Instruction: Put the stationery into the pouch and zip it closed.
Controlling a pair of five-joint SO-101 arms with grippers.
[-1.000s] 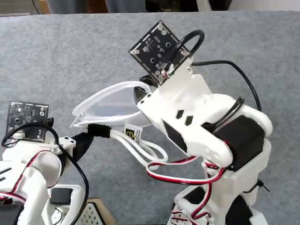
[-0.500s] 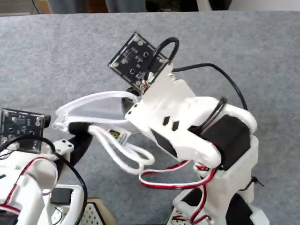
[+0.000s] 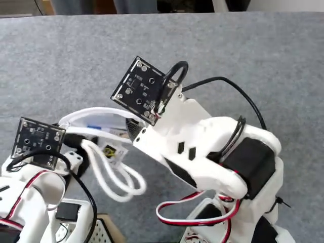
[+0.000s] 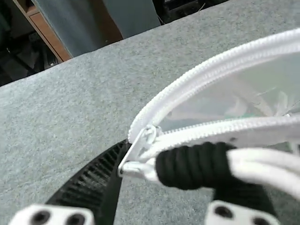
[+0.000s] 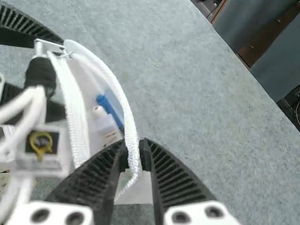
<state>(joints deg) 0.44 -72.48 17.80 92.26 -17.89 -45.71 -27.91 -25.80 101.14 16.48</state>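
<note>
White cord bundle [image 3: 115, 177] w/ a black wrap [image 4: 197, 164] & a tag [image 5: 42, 143] runs right against the pouch [image 3: 96, 121], on its near side. In my L wrist view the wrap covers part of the pouch's zip end, just under the slider [image 4: 140, 140]. R arm [image 3: 202, 152] overhangs the pouch's other end, w/ its camera board [image 3: 139, 91] just above.

R gripper [image 5: 132, 146] is pinched tight on the pouch's zip edge. L gripper [image 4: 178, 171] sits at the pouch's slider end, around the wrap; can't tell if it's gripping or slack.

Pouch mouth gapes: the 2 zip rows are apart, slider at the end where they meet. Inside the pouch I see a blue item [image 5: 107, 108] & a small white one [image 5: 104, 125].

Far side of the pouch, a grey felt-like mat [image 3: 243, 50] runs wide to the table's far edge. Near side, a perforated plate [image 3: 98, 230] sits by the arm bases. Past the mat beyond the pouch: wood shelving [image 4: 42, 33], grey-blue panels [image 5: 248, 23].
</note>
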